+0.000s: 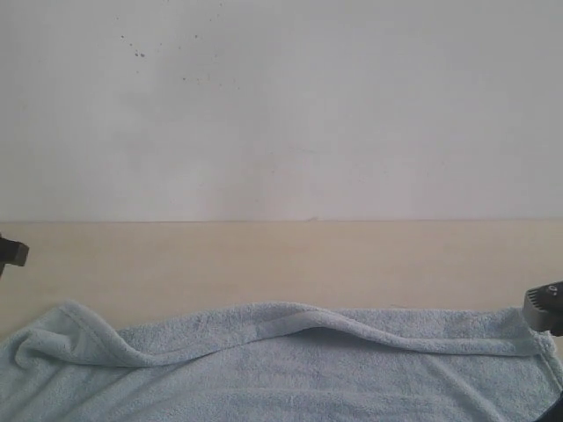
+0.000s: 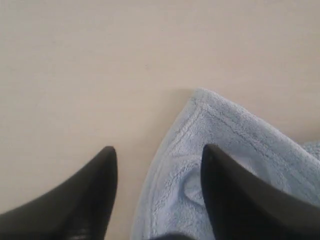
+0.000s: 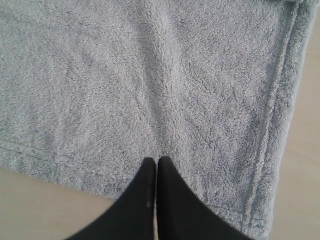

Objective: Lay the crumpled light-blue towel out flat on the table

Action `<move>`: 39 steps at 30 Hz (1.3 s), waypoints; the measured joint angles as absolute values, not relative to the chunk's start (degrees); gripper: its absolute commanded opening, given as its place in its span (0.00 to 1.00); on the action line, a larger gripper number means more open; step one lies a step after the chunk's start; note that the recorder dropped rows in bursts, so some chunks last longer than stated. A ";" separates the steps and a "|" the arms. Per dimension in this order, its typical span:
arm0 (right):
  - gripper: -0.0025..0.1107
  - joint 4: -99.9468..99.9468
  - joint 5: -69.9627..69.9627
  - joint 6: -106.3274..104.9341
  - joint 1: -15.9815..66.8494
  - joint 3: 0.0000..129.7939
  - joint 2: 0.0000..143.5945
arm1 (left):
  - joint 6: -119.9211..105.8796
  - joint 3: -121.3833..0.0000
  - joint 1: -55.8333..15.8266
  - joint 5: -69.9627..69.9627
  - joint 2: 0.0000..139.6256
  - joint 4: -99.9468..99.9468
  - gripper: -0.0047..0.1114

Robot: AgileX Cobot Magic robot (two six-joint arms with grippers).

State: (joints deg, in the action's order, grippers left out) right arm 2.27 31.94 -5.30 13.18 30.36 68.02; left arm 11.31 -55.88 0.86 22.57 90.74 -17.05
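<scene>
Towel (image 1: 290, 369) mostly spread on worktop (image 1: 281, 264); far hem rippled. Left pincer (image 2: 159, 149) open astride corner, likely about to close on it; right pincer (image 3: 153, 161) closed over opposite edge, grip unclear.

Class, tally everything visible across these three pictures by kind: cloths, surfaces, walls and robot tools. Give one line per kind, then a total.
Cloths: 1, the pale light-blue fluffy terry towel
Surfaces: 1, the plain beige matte table
Walls: 1, the white speckled wall
Tools: 2, the black left tool, open, and the black right tool, shut
Total: 5
</scene>
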 measured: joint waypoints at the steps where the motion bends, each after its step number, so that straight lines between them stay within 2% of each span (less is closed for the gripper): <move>1: 0.02 2.27 32.02 -5.42 13.18 30.36 68.02 | 11.31 -57.09 0.86 22.57 92.70 -16.34 0.46; 8: 0.02 2.36 31.90 -5.66 13.18 30.36 68.02 | 6.00 -61.84 0.29 19.32 102.49 -10.44 0.46; 22: 0.02 2.36 31.12 -5.77 13.18 30.59 68.02 | 4.89 -62.84 -1.78 5.30 116.45 -9.37 0.46; 25: 0.02 2.36 31.12 -5.88 13.18 30.59 68.02 | 4.89 -62.84 -1.78 4.55 118.16 -9.37 0.34; 27: 0.02 2.36 31.12 -5.88 13.18 30.59 68.02 | 4.89 -62.84 -1.78 4.05 118.49 -9.37 0.19; 29: 0.02 2.36 31.12 -5.88 13.18 30.59 68.02 | 4.89 -62.84 -1.78 3.93 118.49 -9.37 0.10; 39: 0.02 2.36 30.53 -5.88 13.18 30.59 68.02 | 5.46 -62.84 1.69 2.32 118.39 -11.34 0.09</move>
